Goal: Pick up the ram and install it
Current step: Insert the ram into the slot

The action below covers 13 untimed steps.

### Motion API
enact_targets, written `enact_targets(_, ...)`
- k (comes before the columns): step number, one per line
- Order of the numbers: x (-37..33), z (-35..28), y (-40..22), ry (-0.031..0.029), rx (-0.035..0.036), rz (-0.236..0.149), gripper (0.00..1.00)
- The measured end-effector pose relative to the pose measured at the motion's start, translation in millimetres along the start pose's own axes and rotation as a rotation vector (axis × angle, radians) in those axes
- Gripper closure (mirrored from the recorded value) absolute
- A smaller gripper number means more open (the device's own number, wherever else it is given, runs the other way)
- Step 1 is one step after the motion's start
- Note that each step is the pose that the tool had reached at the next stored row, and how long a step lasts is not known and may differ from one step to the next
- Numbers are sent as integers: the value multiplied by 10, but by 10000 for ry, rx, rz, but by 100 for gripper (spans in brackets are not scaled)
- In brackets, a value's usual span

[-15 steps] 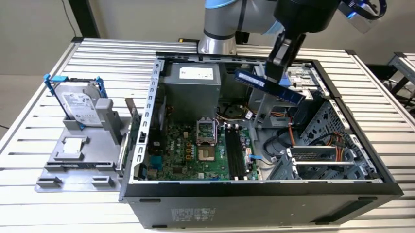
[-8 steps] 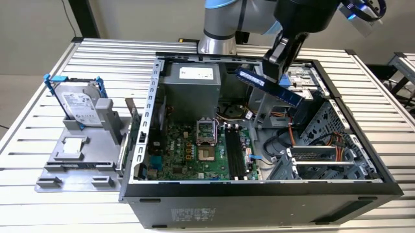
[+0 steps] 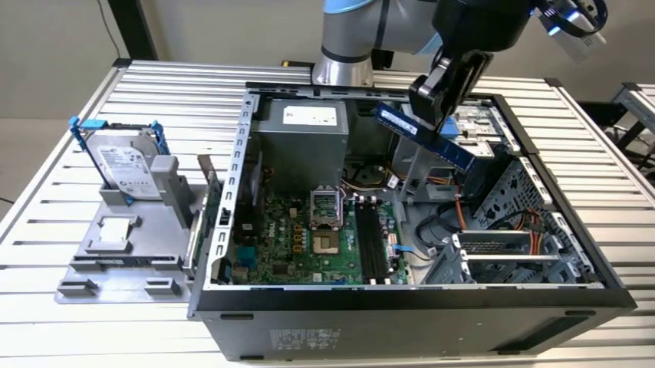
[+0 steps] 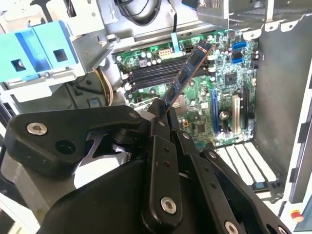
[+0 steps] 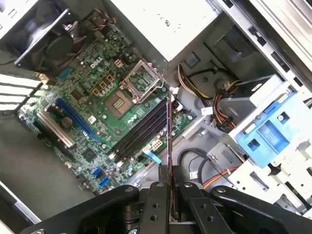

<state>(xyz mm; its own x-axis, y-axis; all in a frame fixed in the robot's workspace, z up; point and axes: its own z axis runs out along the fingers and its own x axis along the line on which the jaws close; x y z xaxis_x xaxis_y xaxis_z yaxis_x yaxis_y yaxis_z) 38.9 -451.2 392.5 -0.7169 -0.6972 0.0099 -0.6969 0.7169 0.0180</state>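
My gripper (image 3: 438, 107) is shut on the ram (image 3: 425, 136), a long thin stick with a blue label, holding it tilted in the air above the open computer case (image 3: 220, 230). In the second wrist view the ram (image 4: 189, 70) sticks out from the gripper (image 4: 164, 111) toward the motherboard. The first wrist view shows the ram (image 5: 169, 129) edge-on, rising from the gripper (image 5: 170, 171). The long black memory slots (image 3: 370, 241) (image 4: 156, 74) (image 5: 141, 130) lie below, apart from the stick.
A silver hard drive (image 3: 128, 165) in blue rails stands on a grey holder at the exterior view's left, outside the case. Inside are the power supply (image 3: 302, 126), a metal drive cage (image 3: 511, 230), cables and a blue plastic bracket (image 5: 268, 131).
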Motion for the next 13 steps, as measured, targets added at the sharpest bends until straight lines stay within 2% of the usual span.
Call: enact_targets(13, 0, 0, 0, -33, -18, 1828, 100)
